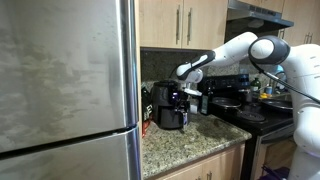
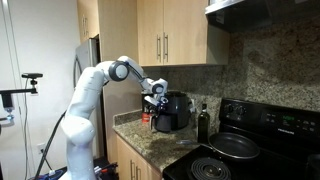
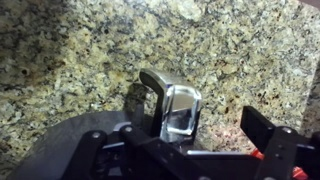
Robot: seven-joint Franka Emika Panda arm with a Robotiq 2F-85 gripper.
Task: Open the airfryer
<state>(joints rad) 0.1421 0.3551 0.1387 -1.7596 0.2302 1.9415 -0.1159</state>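
Hovering wide-jawed, the gripper (image 3: 190, 132) frames the airfryer (image 1: 168, 110) handle (image 3: 170, 98) above granite counter (image 3: 80, 50).

Lighting: I am seeing soft, even indoor light filling both exterior views; refrigerator door (image 1: 65, 70) is glaring dully. Wrist view: airfryer handle (image 3: 178, 105) is glinting, foreground blurring.

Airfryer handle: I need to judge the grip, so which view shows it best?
The wrist view: the handle sits centre frame, close up. In both exterior views the airfryer is small and its handle can just be made out.
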